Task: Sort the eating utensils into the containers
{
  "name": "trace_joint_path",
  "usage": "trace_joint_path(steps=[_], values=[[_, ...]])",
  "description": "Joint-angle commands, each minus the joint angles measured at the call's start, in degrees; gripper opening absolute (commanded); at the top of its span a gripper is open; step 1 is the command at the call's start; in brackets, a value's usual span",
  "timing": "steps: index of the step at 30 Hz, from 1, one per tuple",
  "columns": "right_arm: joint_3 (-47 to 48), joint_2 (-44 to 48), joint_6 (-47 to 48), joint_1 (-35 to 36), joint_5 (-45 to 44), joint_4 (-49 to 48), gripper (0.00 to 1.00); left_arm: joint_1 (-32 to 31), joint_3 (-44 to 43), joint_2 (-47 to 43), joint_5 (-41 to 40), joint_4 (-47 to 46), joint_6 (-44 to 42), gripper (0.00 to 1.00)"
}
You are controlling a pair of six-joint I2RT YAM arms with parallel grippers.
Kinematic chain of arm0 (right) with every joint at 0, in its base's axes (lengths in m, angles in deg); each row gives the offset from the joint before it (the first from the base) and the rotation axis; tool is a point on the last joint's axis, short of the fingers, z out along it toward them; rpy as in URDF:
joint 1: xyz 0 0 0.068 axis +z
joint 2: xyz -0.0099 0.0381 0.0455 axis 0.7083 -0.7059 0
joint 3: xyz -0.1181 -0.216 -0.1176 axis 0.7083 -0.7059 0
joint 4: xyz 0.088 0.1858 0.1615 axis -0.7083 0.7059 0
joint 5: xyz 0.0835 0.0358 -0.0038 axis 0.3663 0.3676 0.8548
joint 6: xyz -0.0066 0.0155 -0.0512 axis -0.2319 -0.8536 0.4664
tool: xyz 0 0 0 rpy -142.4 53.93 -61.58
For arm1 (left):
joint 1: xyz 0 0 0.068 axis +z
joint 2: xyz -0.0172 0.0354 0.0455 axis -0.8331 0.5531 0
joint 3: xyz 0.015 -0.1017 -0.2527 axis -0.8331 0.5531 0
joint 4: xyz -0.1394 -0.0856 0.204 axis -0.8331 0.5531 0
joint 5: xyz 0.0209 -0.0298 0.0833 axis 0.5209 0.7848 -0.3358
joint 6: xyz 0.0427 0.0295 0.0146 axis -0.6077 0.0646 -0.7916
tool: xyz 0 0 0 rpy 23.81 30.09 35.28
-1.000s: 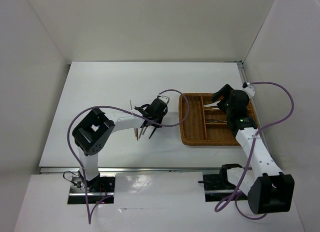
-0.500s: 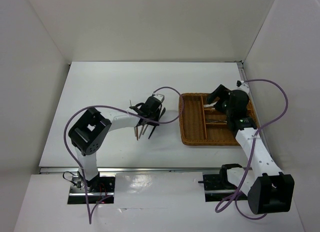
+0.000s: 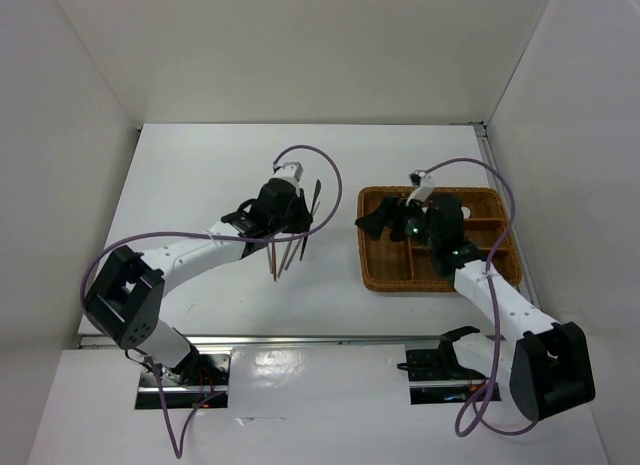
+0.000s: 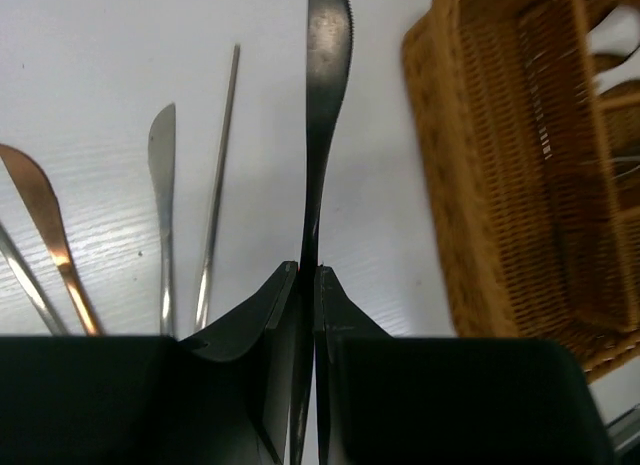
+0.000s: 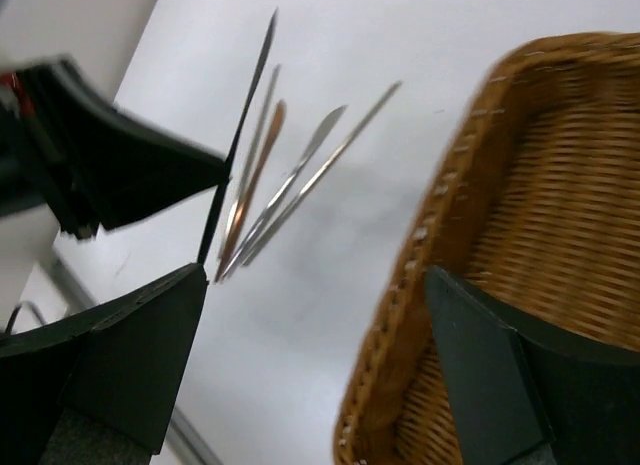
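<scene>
I have the left fingers [image 4: 306,275] pinched shut on a dark knife [image 4: 327,85]. They grip it near the middle, so the serrated blade sticks out ahead of them — I judge that leaves most of its length free to lay into a compartment. Seen from above, the knife is lifted off the white surface [image 3: 200,165], between the loose pile and the wicker tray [image 3: 372,277], near the tray's left rim but not yet over it.

What's left to sort lies side by side below the knife: a copper-coloured piece [image 4: 45,210], a silver handle [image 4: 163,175] and a thin metal chopstick [image 4: 222,165], all apart from the tray.

The right fingers [image 3: 375,223] are spread wide with nothing in them, hanging over the left end of the tray where the long section runs. That section looks bare in the part I can see, and the knife's length would suit it. My worry is the crowding — both arms are close to the same rim, so I'd clear the right one before lowering the knife.
</scene>
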Motion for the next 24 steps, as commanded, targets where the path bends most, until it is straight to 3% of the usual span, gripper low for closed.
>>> trace_joint_path(steps=[1,7,18,24], values=[[1.8,-2.2,2.0,8.7,-2.5,-7.0,0.98,0.1,1.1,-3.2,-0.8,-6.8,5.0,0.15],[6.8,-9.9,2.0,19.8,-11.0,-6.5,0.99,-0.4,2.3,-5.3,-1.3,-9.8,7.9,0.15],[8.6,-16.9,1.4,23.8,-15.7,-11.3,0.99,-4.3,5.4,-7.6,-3.4,-13.7,11.9,0.15],[10.2,-19.7,0.8,23.8,-17.8,-11.3,0.79,-4.8,5.9,-8.2,-2.2,-15.3,12.5,0.15]])
